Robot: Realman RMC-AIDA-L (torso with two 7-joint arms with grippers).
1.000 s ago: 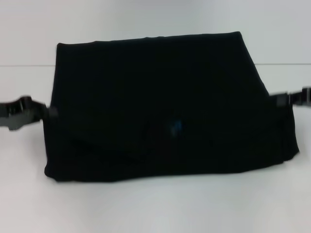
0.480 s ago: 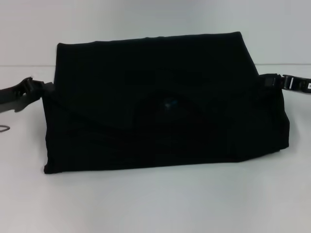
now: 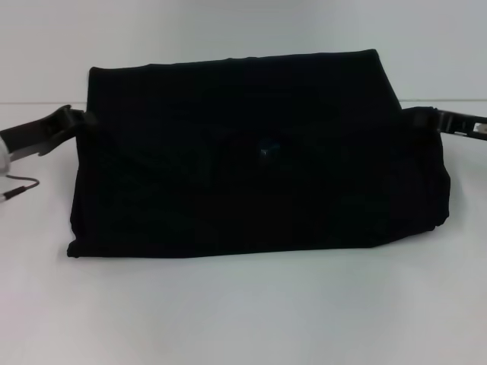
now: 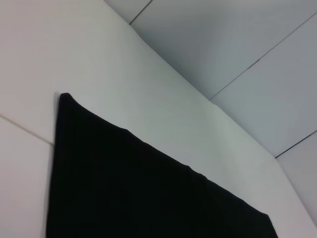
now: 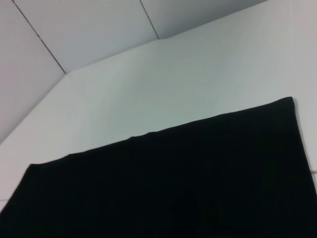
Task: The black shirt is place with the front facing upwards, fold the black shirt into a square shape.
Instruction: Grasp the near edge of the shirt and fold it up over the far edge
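Observation:
The black shirt (image 3: 251, 190) lies on the white table (image 3: 243, 319) as a wide dark slab, and a small blue neck label (image 3: 266, 150) shows near its middle. At the cloth's left edge my left gripper (image 3: 78, 119) pinches a raised layer. My right gripper (image 3: 415, 118) does the same at the right edge. Both hold that layer close to the far part of the garment. Each wrist view shows only the shirt's far edge on the table, as the black shirt (image 4: 148, 193) and the black shirt (image 5: 173, 183), with no fingers visible.
A thin cable (image 3: 19, 187) hangs from the left arm. A seam line (image 3: 38, 102) crosses the tabletop behind the shirt. A tiled wall (image 4: 237, 44) rises beyond the table's far edge.
Both grippers have moved away from me toward the far edge, carrying the held layer with them. The blue label and the near edge have shifted farther back.

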